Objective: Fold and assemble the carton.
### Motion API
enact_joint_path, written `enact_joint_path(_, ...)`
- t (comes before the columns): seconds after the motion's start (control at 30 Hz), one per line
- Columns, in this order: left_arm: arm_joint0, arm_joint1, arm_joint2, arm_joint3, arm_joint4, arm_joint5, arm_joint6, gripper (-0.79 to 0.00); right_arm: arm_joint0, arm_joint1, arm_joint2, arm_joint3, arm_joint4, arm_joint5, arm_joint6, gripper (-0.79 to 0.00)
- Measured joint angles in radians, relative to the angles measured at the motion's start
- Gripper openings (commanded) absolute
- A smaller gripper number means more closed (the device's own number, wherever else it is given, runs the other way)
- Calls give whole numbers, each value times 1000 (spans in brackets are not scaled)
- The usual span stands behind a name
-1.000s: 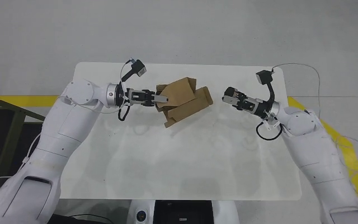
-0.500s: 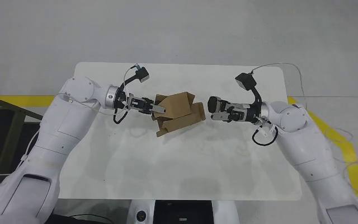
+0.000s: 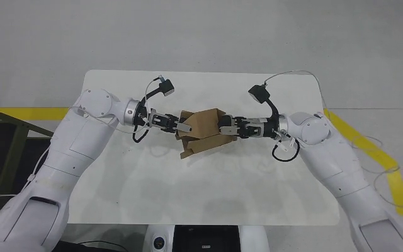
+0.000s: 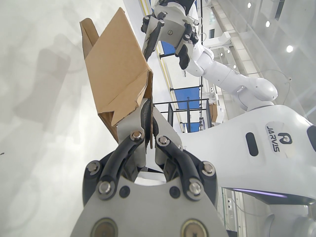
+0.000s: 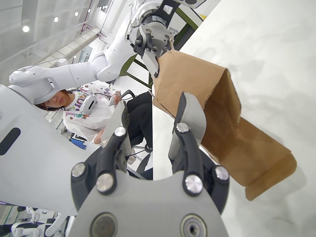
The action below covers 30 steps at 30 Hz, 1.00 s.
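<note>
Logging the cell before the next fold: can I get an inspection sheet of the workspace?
Surface: white table.
Job's things: brown carton, partly folded, mid-table between both arms.
Clutter: nothing seen.
End effectors: left end effector shut on the carton's edge; right end effector open at its opposite end.
Cables: thin cable loops from the right wrist camera.
Surroundings: grey floor, yellow stripe.

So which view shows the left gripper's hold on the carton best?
The left wrist view: the left gripper sits close up, fingers shut on the carton's edge. The top view shows it small; the right wrist view, farther off at the carton's far end.
</note>
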Motion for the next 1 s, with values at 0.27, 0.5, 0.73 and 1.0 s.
enact_joint_path(0.27,1,5,1,-18,0,1,-1,-785,29,-8,-5,56,-35,-11,-13,-431)
enact_joint_path(0.5,-1,9,-1,-22,-9,-7,7,-785,44,-20,-24,78,-32,-10,-15,-431)
enact_joint_path(0.73,-5,11,4,-21,-4,-14,14,-785,55,-36,-55,95,-25,-9,-15,-434)
enact_joint_path(1.0,-5,12,14,-11,2,-14,14,-785,74,-46,-82,99,11,8,8,-437)
